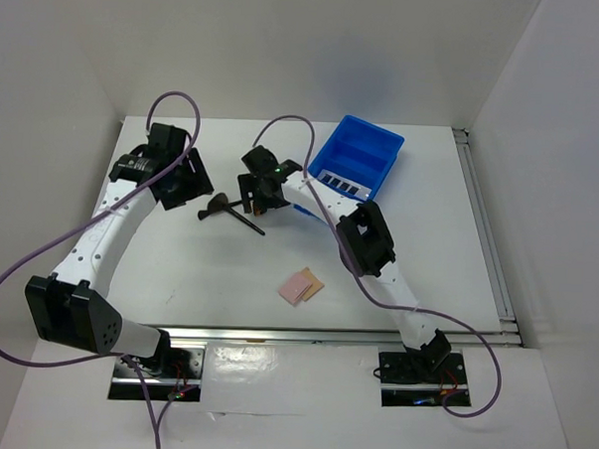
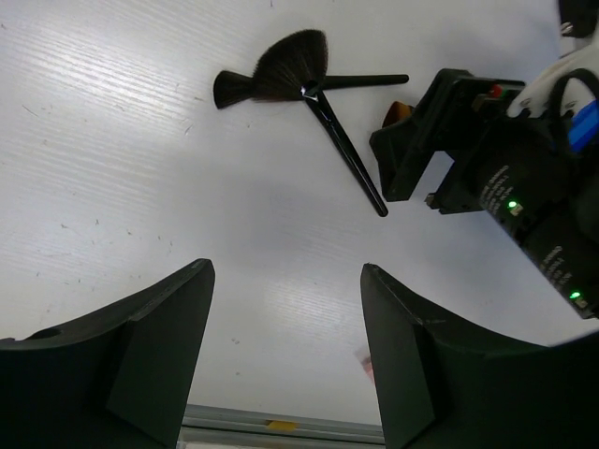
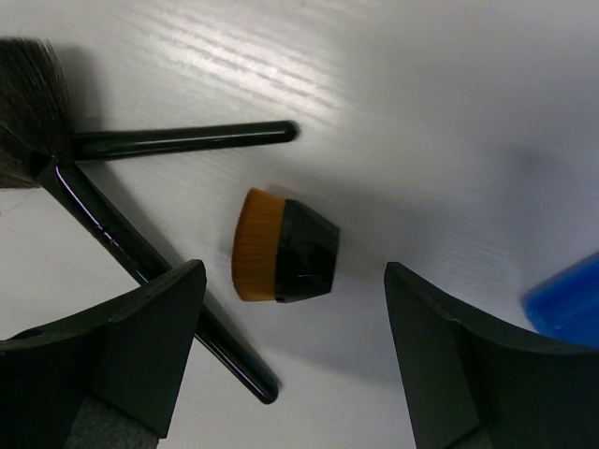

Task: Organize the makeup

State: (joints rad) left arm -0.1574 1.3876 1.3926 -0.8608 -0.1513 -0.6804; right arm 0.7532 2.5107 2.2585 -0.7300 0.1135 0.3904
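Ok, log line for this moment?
left claw open, empty | right claw open above stubby orange-bristled brush | two long brushes crossed | pink pads on table

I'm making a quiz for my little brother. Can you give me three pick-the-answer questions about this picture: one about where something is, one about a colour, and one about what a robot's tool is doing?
1. Where are the pink pads?
A. inside a cup
B. lying on the table
C. stuck to the wall

2. What colour are the bristles of the stubby brush?
A. orange-tan
B. green
C. white

3. What is the right tool doing?
A. shut tight on a brush
B. open and holding nothing
C. holding the pink pads

Answers:
1 B, because the top view shows the pads flat on the white table between the two arms.
2 A, because the right wrist view shows orange-tan bristles on a black body.
3 B, because its two fingers stand wide apart with the stubby brush lying on the table between them, untouched.
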